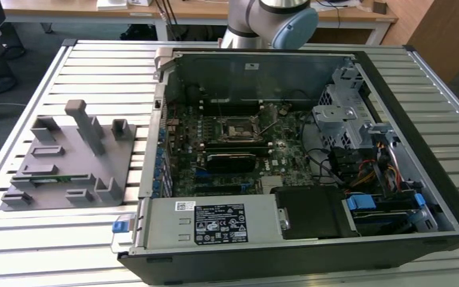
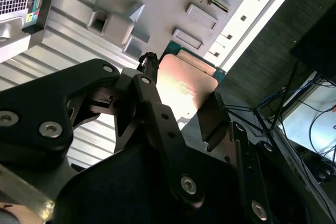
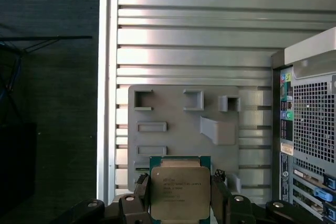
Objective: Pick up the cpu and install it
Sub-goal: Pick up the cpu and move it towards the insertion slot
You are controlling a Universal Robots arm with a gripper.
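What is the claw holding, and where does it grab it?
The claw holds the cpu, pinched by two opposite side edges, its silvery top facing the first wrist view.

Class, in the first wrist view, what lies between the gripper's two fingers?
The cpu, silvery top showing, sits clamped between the fingers of the gripper in the first wrist view; the grey tray lies beyond it.

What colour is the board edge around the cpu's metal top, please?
Green; the cpu shows best in the first wrist view.
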